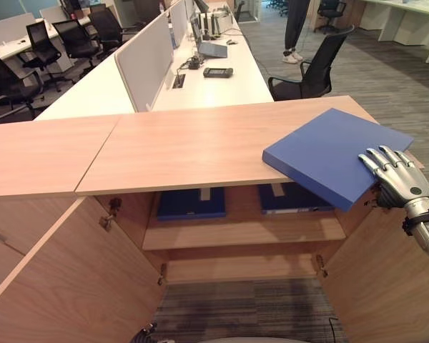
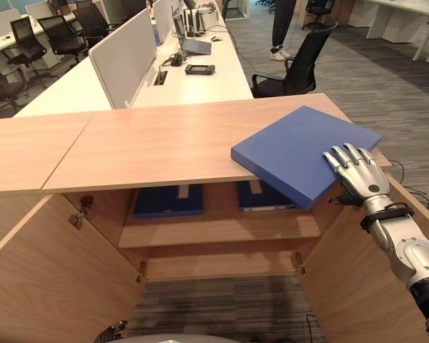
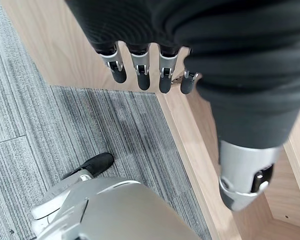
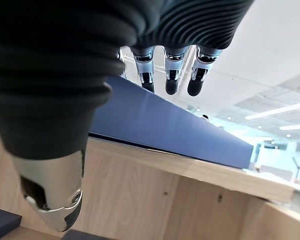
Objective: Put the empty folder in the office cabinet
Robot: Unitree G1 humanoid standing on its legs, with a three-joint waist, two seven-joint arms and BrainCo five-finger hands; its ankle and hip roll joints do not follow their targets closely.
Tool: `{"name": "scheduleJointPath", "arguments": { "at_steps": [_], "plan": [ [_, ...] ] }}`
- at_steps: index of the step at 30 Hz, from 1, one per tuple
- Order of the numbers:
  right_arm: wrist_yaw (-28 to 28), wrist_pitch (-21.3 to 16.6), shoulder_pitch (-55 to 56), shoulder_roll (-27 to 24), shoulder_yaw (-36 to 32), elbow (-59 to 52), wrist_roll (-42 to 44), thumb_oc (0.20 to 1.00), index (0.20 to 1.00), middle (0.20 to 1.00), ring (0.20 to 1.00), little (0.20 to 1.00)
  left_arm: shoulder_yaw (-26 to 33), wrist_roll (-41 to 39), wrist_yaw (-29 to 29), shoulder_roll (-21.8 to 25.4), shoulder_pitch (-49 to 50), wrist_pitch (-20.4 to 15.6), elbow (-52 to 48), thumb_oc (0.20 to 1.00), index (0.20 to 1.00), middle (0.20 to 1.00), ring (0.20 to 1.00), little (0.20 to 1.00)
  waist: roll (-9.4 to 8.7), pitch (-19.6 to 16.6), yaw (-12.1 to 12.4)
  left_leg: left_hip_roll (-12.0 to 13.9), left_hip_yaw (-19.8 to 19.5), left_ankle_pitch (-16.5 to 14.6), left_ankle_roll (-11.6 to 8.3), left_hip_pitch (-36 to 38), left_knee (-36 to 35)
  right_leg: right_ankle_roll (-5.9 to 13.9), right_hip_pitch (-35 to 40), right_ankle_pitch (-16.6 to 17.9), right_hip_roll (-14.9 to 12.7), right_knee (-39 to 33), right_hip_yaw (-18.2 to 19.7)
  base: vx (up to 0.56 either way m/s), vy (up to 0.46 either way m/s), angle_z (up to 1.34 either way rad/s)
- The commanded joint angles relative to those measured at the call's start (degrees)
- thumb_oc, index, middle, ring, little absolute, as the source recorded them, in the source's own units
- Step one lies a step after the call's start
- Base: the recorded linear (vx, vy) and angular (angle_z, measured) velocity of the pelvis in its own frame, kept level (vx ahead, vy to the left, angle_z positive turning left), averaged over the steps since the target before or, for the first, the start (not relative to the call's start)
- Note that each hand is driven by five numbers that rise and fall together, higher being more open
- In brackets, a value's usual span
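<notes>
The blue folder (image 1: 329, 153) lies flat on the right end of the wooden cabinet top (image 1: 186, 150), its near corner jutting out over the open front. My right hand (image 1: 397, 179) rests on the folder's right corner with straight fingers (image 4: 171, 80) laid on its cover. Its thumb (image 4: 52, 200) hangs below the folder's edge (image 4: 165, 125) without touching it. My left hand (image 3: 140, 70) hangs low with straight fingers over the grey carpet, beside a cabinet door, and holds nothing.
Both cabinet doors (image 1: 71, 279) (image 1: 386, 279) stand open. On the inner shelf (image 1: 243, 232) lie two dark blue folders (image 1: 191, 204) (image 1: 289, 200). Behind the cabinet are white desks (image 1: 214, 78), a black office chair (image 1: 311, 68) and a person's legs (image 1: 294, 28).
</notes>
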Motion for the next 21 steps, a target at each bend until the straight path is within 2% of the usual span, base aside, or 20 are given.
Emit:
{"name": "scheduleJointPath", "arguments": {
  "at_steps": [1,21],
  "plan": [
    [-0.9,0.7,-6.4,0.6,1.9,1.7,0.0,1.0,1.0,1.0,1.0,1.0,0.1,-3.0,0.2,4.3,-0.8,-0.8,-3.0,1.0,1.0,1.0,1.0,1.0,-2.43,0.0,2.2,-0.9,-1.8,-3.1,0.19,-0.2,1.1,0.46,0.4,-2.6,0.9,1.4,1.0,0.01,-0.002,0.08],
    [-0.8,1.1,-6.8,5.2,1.5,0.5,2.2,1.0,1.0,1.0,1.0,1.0,0.0,-2.3,0.3,4.7,-1.0,-0.2,-2.7,1.0,1.0,1.0,1.0,1.0,-2.47,0.3,3.1,-1.0,-2.9,-3.2,0.39,-0.2,1.2,0.17,0.6,-3.2,1.0,1.7,0.5,0.0,-0.001,0.02]
  ]
}}
